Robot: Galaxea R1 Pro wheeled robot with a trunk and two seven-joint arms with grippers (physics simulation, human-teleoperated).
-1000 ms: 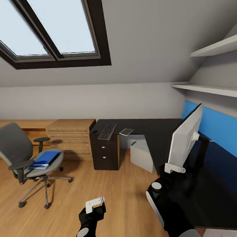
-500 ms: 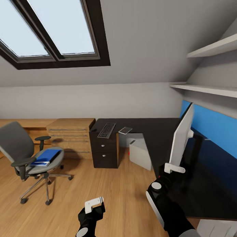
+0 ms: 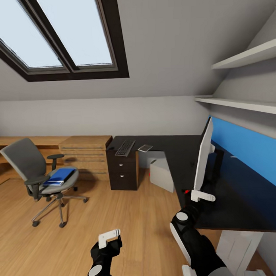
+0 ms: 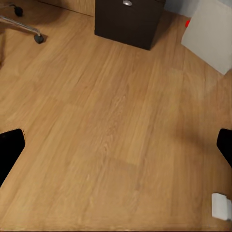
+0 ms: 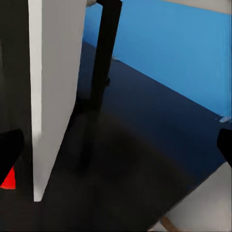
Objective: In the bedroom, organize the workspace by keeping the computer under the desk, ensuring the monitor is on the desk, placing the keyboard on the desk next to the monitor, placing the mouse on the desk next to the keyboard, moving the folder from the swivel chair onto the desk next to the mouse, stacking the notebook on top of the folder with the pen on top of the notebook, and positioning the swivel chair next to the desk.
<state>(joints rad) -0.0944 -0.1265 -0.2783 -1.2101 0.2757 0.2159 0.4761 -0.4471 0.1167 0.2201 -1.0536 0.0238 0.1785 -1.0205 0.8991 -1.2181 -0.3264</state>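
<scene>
The monitor (image 3: 204,159) stands on the black desk (image 3: 170,147), nearly edge-on, white back toward me. My right gripper (image 3: 201,196) sits at its lower corner. In the right wrist view its fingers are wide apart, with the white panel (image 5: 53,96) between them, close to one finger. My left gripper (image 3: 109,237) hangs open over bare floor. The keyboard (image 3: 125,148) and the notebook (image 3: 145,148) lie on the desk's far end. The computer (image 3: 162,175) stands under the desk. The blue folder (image 3: 59,175) lies on the swivel chair (image 3: 25,158) at the left. The mouse is just left of the keyboard; the pen is out of view.
A dark drawer unit (image 3: 123,172) carries the desk's left end, with a light wooden cabinet (image 3: 85,153) beside it. A blue wall panel (image 3: 249,146) and white shelves (image 3: 240,104) run along the right. Wood floor (image 3: 129,218) lies between chair and desk.
The head camera has shifted, so the whole scene slid. The monitor has turned from showing its white back to standing nearly edge-on, and the right gripper stayed at its lower corner.
</scene>
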